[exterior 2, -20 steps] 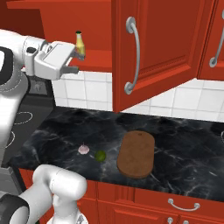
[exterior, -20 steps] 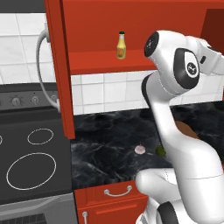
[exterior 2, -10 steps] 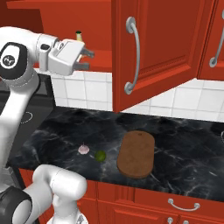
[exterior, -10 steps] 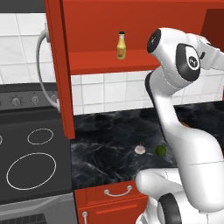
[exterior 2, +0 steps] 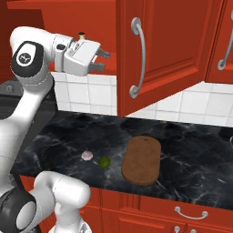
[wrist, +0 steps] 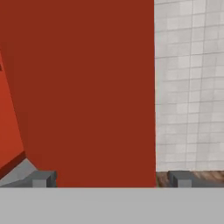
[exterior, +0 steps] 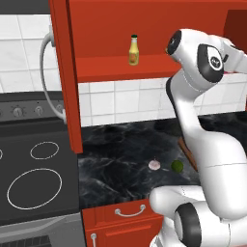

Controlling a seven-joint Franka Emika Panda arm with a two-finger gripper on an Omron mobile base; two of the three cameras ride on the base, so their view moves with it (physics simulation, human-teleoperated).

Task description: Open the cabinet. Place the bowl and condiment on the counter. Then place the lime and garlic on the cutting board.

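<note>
Claw (exterior 2: 102, 60) swung rightward, jaws wide, empty, condiment (exterior: 134, 50) label unreadable

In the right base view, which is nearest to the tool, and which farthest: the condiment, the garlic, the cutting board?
From the open tool:
1. Condiment, on the cabinet shelf just behind the hand.
2. Garlic, low on the counter, left of the lime.
3. Cutting board, on the counter, lower right.
Garlic and board are nearly equal.

Two base cameras look forward and down from behind the arm, left and right. Both share the glossy black marble worktop (exterior: 120, 159) (exterior 2: 191, 154). The hand camera sits close against a red cabinet panel (wrist: 87, 87).
</note>
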